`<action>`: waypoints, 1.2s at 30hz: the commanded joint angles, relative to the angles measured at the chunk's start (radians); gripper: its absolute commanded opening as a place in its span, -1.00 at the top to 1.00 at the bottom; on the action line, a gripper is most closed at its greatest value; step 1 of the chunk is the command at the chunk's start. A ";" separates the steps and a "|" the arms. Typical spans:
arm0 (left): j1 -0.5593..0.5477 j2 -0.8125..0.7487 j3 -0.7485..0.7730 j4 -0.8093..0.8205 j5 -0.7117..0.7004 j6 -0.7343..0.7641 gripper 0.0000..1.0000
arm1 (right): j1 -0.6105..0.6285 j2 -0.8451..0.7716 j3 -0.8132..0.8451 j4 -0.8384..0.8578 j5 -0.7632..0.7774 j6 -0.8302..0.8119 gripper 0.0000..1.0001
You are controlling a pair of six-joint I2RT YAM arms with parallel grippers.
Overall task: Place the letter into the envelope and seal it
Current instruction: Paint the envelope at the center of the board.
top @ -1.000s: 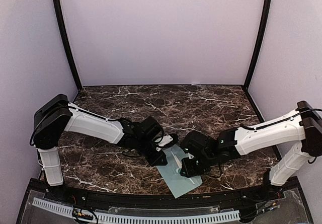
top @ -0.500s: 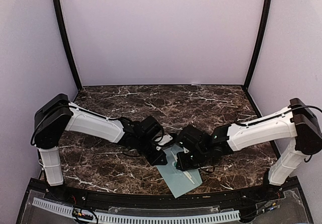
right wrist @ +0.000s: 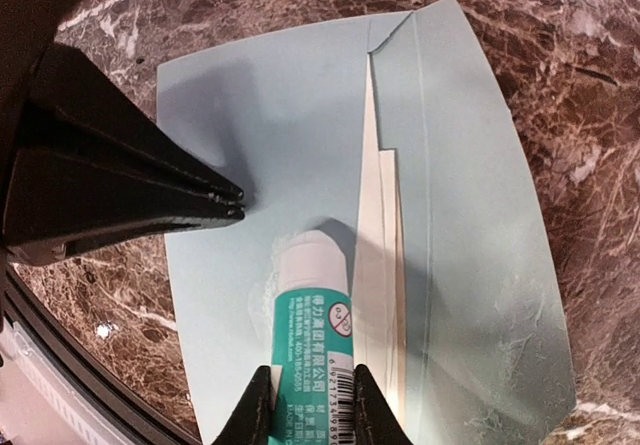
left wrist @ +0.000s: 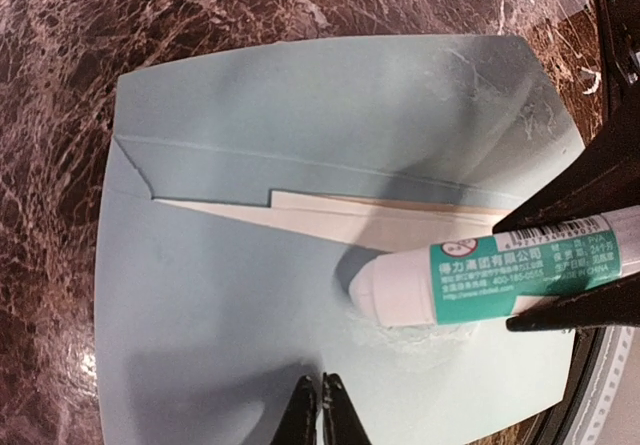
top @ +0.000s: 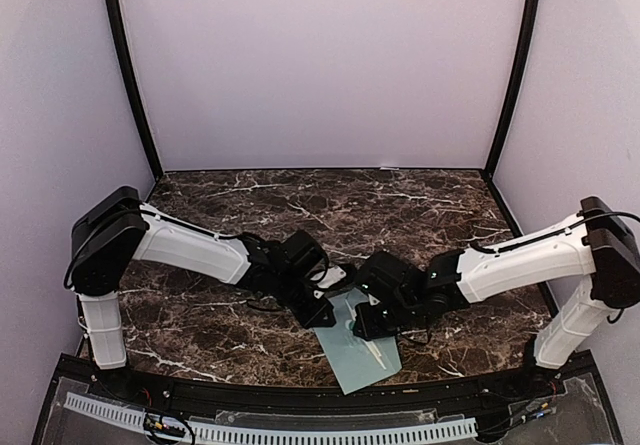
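The pale grey-teal envelope [top: 352, 360] lies flat on the marble near the front edge, a thin cream strip [left wrist: 360, 220] showing along its flap line. My left gripper [left wrist: 320, 393] is shut, its tips pressed onto the envelope [left wrist: 290, 135]; in the right wrist view it [right wrist: 232, 203] comes in from the left. My right gripper [right wrist: 305, 383] is shut on a white-and-green glue stick [right wrist: 312, 310] whose white tip rests on the envelope [right wrist: 470, 205] beside the strip. From the left wrist view the glue stick [left wrist: 470, 283] enters from the right. The letter is hidden.
Shiny glue smears mark the envelope near the stick's tip [left wrist: 425, 337] and at its far corner [left wrist: 515, 105]. The dark marble table [top: 400, 205] is walled by lavender panels. A black rail [top: 300, 403] runs along the front edge just below the envelope.
The right arm has moved left, carrying the glue stick further over the envelope towards the left gripper. The left arm has hardly moved.
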 commanded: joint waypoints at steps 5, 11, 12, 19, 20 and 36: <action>-0.009 0.072 -0.024 -0.090 -0.047 -0.001 0.92 | 0.067 -0.069 -0.060 -0.130 -0.016 0.086 0.92; -0.009 0.077 -0.023 -0.093 -0.044 -0.003 0.93 | 0.106 -0.133 -0.088 -0.148 -0.031 0.140 0.92; -0.010 0.077 -0.022 -0.093 -0.044 -0.004 0.93 | 0.110 -0.138 -0.091 -0.146 -0.033 0.145 0.92; -0.009 0.078 -0.021 -0.095 -0.045 -0.002 0.94 | 0.123 -0.118 -0.071 -0.121 -0.034 0.146 0.92; -0.010 0.077 -0.021 -0.095 -0.045 -0.001 0.94 | 0.124 -0.114 -0.068 -0.123 -0.034 0.146 0.91; -0.009 0.080 -0.018 -0.097 -0.036 0.001 0.95 | 0.071 -0.041 -0.056 -0.104 0.020 0.110 0.92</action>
